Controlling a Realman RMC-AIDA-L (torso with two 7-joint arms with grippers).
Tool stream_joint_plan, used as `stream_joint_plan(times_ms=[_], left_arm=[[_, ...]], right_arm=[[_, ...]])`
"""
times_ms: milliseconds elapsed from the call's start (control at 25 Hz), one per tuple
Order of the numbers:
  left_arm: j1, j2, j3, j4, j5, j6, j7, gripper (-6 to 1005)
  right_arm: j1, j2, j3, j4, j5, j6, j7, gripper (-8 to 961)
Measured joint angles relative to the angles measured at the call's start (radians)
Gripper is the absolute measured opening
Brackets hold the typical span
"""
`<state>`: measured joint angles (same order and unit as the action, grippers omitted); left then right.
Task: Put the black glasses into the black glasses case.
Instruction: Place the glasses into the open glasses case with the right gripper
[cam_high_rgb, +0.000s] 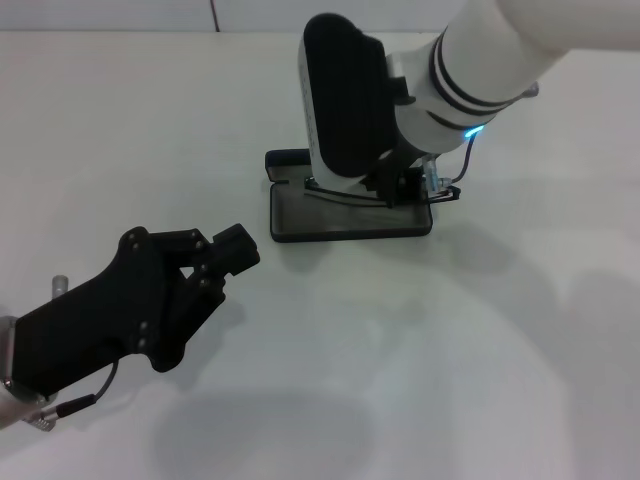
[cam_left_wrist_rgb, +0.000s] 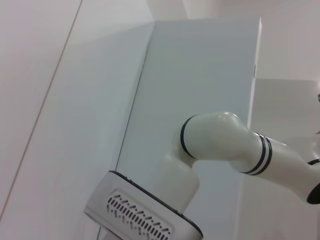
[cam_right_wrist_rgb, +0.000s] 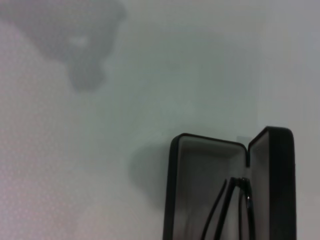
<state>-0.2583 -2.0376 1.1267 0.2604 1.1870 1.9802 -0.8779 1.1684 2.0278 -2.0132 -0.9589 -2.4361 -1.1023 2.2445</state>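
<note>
The black glasses case (cam_high_rgb: 350, 235) lies open on the white table, its grey lining up and its lid (cam_right_wrist_rgb: 274, 185) standing along the far long side. My right gripper (cam_high_rgb: 400, 188) hangs low over the case's far side, shut on the black glasses (cam_high_rgb: 335, 194). One thin temple arm stretches across the tray, and a black end of the glasses sticks out past the case's right end. The right wrist view shows the slim temple arms (cam_right_wrist_rgb: 227, 210) reaching down inside the case (cam_right_wrist_rgb: 172, 190). My left gripper (cam_high_rgb: 232, 252) rests idle at the lower left, well apart from the case.
The white table (cam_high_rgb: 430, 350) spreads bare around the case. My right arm's white forearm (cam_high_rgb: 480, 60) comes in from the upper right. In the left wrist view, only that arm's white links (cam_left_wrist_rgb: 220, 145) and pale walls show.
</note>
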Motion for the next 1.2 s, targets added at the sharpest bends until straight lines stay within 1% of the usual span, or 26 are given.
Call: stream_joint_plan(times_ms=[240, 520, 720, 960, 1200], left_arm=[[0.003, 0.003, -0.001, -0.001, 0.000, 0.000, 0.002, 41], [0.010, 0.001, -0.001, -0.004, 0.000, 0.000, 0.008, 42], [0.018, 0.001, -0.001, -0.005, 0.001, 0.000, 0.009, 42], [0.019, 0.000, -0.001, -0.006, 0.001, -0.002, 0.010, 42], [0.017, -0.003, -0.001, -0.006, 0.002, -0.002, 0.010, 42]], right_arm=[[-0.009, 0.000, -0.043, -0.010, 0.003, 0.028, -0.003, 87], [-0.031, 0.000, -0.107, -0.010, 0.001, 0.120, -0.002, 87], [-0.034, 0.000, -0.136, -0.001, 0.002, 0.174, -0.002, 87], [-0.043, 0.000, -0.148, 0.014, -0.002, 0.212, -0.001, 87], [-0.051, 0.000, -0.183, 0.026, -0.004, 0.242, -0.001, 87]])
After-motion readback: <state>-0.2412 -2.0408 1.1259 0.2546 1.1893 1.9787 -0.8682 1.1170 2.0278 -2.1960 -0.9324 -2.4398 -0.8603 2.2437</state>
